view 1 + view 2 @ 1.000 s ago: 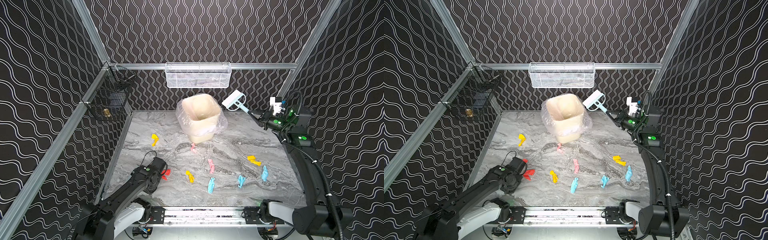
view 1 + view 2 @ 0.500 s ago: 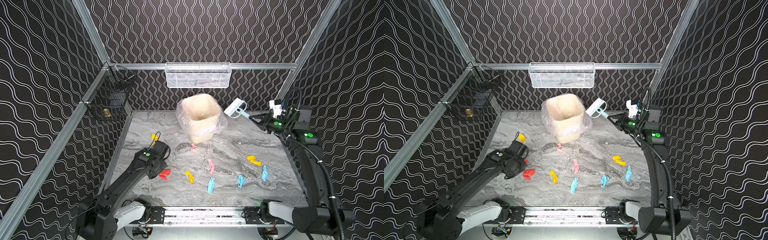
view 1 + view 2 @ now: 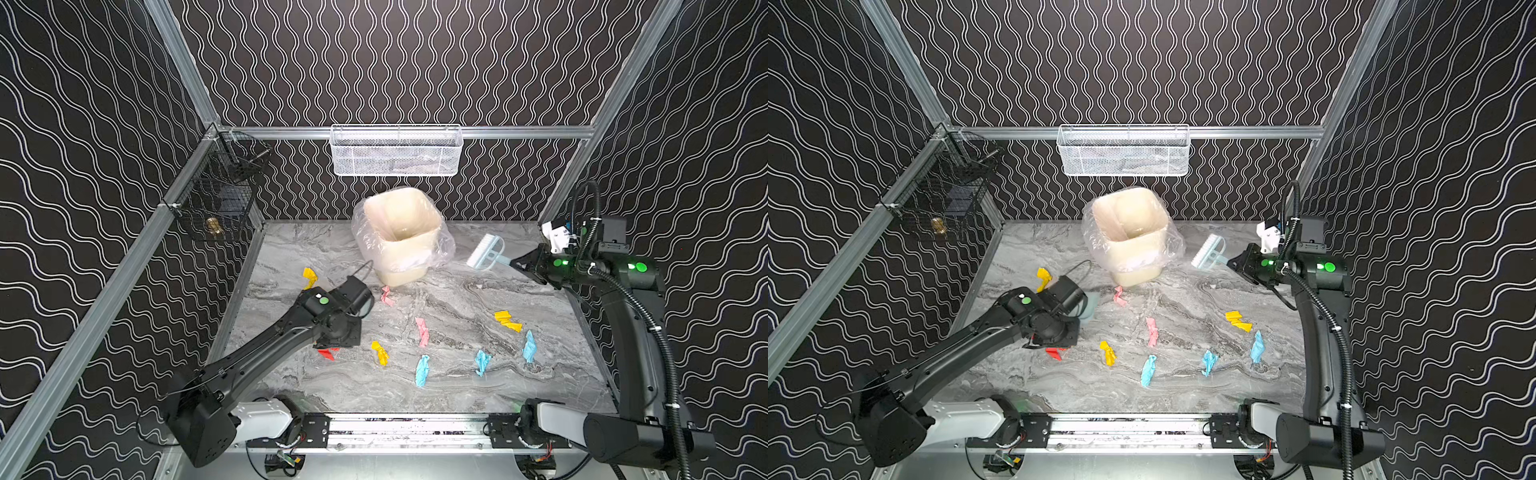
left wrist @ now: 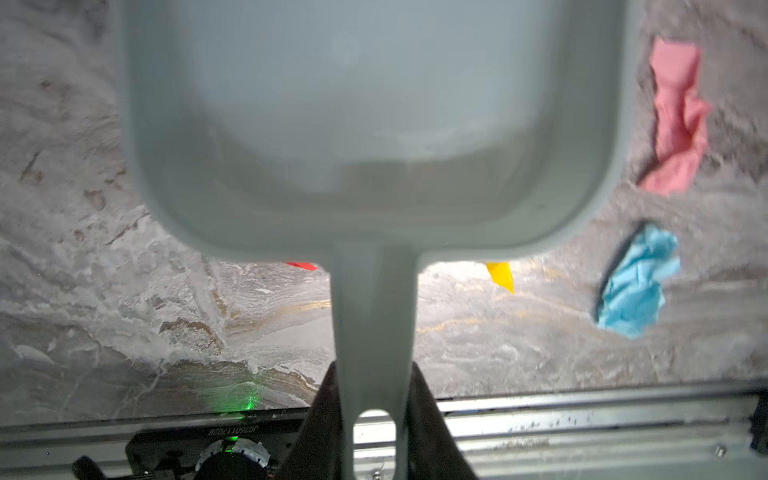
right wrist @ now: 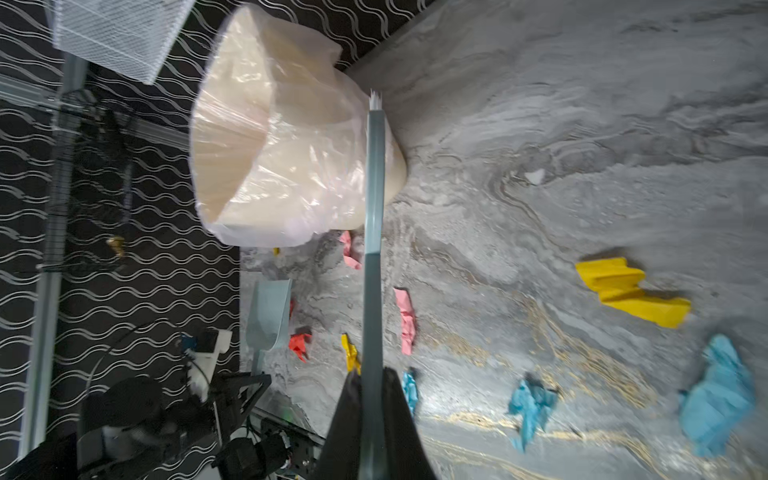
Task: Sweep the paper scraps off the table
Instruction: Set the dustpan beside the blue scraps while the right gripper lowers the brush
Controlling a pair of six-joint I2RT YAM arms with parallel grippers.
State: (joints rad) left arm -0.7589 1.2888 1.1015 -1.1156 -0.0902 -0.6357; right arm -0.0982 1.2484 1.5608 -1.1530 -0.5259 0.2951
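Observation:
Several paper scraps lie across the marble table: a yellow scrap, a pink scrap, a light blue scrap and a red scrap among them. My left gripper is shut on the handle of a pale blue dustpan, held low over the table's left side with the red scrap just under its rear edge. My right gripper is shut on the handle of a pale blue brush, which hangs above the table at the back right, beside the bin.
A cream bin lined with a clear bag stands at the back middle. On the back wall hangs a white mesh basket, and on the left wall a black wire basket. Aluminium rails edge the table.
My left arm has carried the dustpan up and inward, towards the bin. My right arm has lowered the brush towards the table.

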